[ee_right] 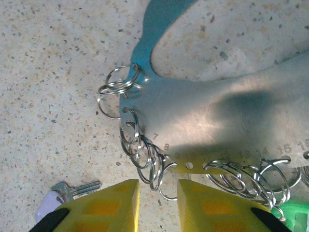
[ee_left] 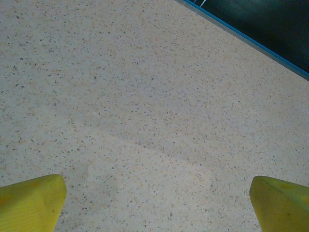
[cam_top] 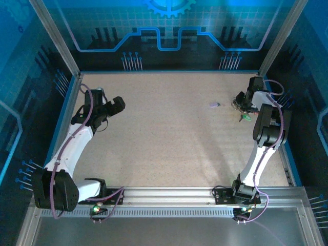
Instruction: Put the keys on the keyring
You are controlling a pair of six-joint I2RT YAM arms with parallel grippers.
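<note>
Your left gripper [ee_left: 157,186] stands wide open over the bare table [ee_left: 145,96], holding nothing, well apart from the work. To the right, a silvery key [ee_right: 79,188] lies beside a lilac tag [ee_right: 46,211], just left of your right gripper [ee_right: 158,198]. Its fingers are nearly together; a loop of the small split rings [ee_right: 147,162] dips into their gap, and whether it is pinched I cannot tell. Squeeze now and you may snag several rings and drag the metal plate [ee_right: 203,121].
</note>
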